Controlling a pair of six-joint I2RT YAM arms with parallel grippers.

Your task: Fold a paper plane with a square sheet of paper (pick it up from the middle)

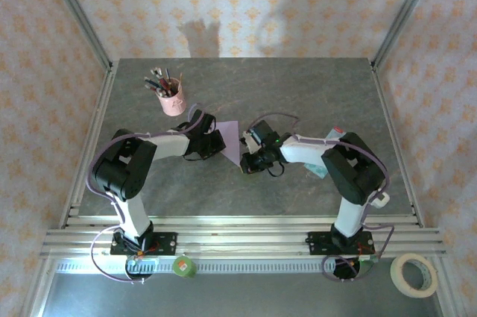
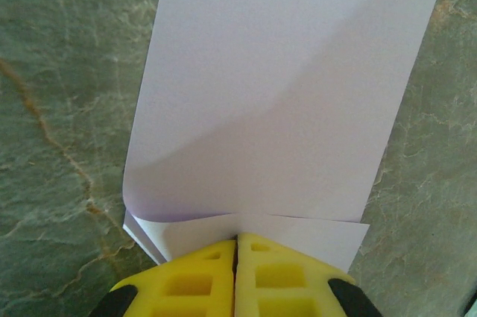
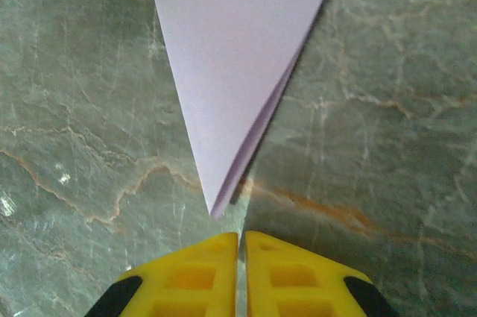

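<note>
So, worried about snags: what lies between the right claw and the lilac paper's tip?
Right wrist view: only bare grey marbled tabletop between the right claw and the pale lilac folded paper.

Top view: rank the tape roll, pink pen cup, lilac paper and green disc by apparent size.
1. tape roll, though it sits nearest the camera.
2. pink pen cup and lilac paper: alike, paper partly hidden.
3. green disc.

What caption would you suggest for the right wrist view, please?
Right pincer, shut, just short of the sharp tip of the folded lilac paper on the marbled table.
</note>
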